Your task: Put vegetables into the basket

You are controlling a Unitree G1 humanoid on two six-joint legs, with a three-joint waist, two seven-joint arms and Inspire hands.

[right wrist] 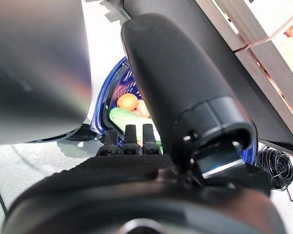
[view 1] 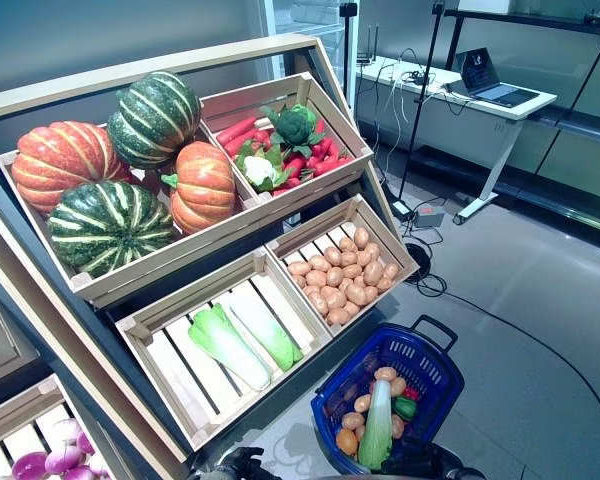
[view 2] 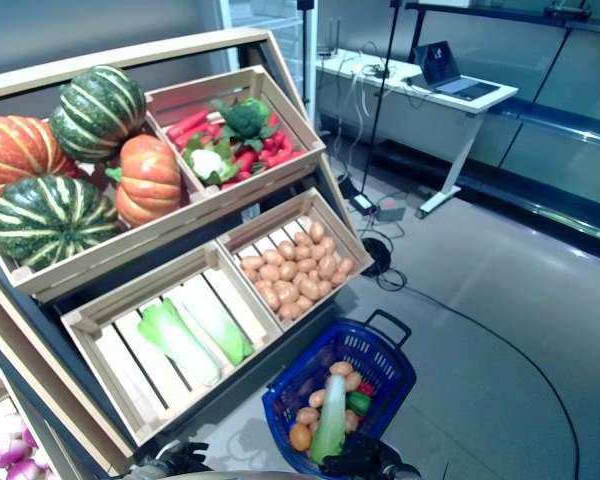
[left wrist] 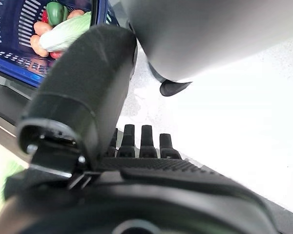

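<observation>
A blue basket (view 1: pixel 427 357) stands on the floor in front of the shelf. It holds several potatoes (view 1: pixel 385 375), a long cabbage (view 1: pixel 378 425) and a green pepper (view 1: pixel 406 408). Both hands hang low at the bottom edge of the eye views, my left hand (view 1: pixel 236 465) left of the basket and my right hand (view 1: pixel 432 462) at its near side. In the wrist views the left hand (left wrist: pixel 141 141) and the right hand (right wrist: pixel 132 136) have straight fingers and hold nothing. The basket (left wrist: pixel 10 34) shows past the left thumb, and its rim (right wrist: pixel 115 87) past the right fingers.
A slanted wooden shelf carries crates: pumpkins (view 1: pixel 202 185) and green squashes (view 1: pixel 108 225) at the top left, carrots with broccoli (view 1: pixel 295 125) beside them, potatoes (view 1: pixel 345 280) and two cabbages (view 1: pixel 242 340) below. Purple onions (view 1: pixel 55 455) lie at the lower left. A desk with a laptop (view 1: pixel 490 85) stands behind.
</observation>
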